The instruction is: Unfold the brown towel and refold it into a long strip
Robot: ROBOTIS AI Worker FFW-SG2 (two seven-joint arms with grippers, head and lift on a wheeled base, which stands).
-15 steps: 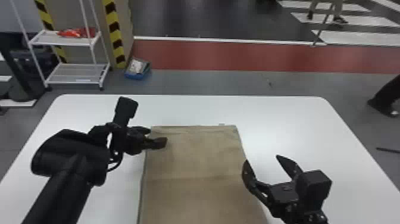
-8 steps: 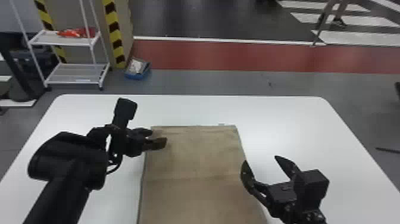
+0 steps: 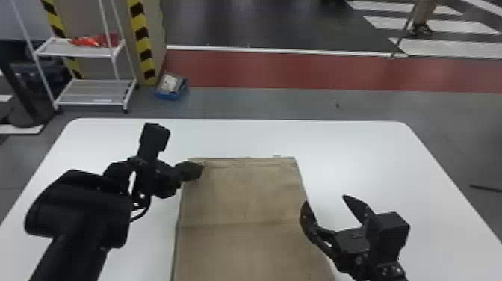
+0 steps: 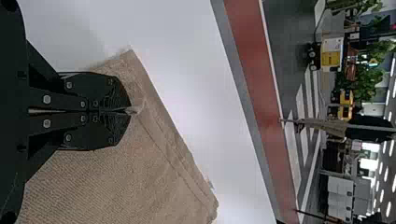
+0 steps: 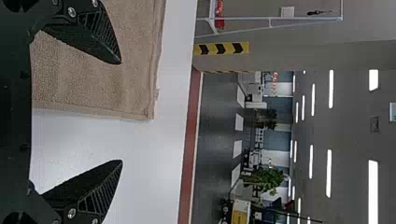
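Observation:
In the head view my left gripper [image 3: 201, 170] is at the far left corner of the brown towel [image 3: 242, 201], which lies flat on the white table. The left wrist view has my left gripper [image 4: 130, 111] shut on a small pinch of the towel [image 4: 140, 163] near that corner. My right gripper [image 3: 324, 204] is over the towel's right edge, its two fingers wide apart. In the right wrist view, one finger of my right gripper [image 5: 122, 112] is over the towel [image 5: 93, 79], the other over bare table.
The white table [image 3: 373, 157] extends around the towel's left, far and right sides. Past its far edge stand a white wire shelf [image 3: 93, 91] and a small blue box [image 3: 171, 87] on the floor.
Above the towel's far left corner, my left gripper has closed; its two fingers were apart earlier. The right gripper has not moved.

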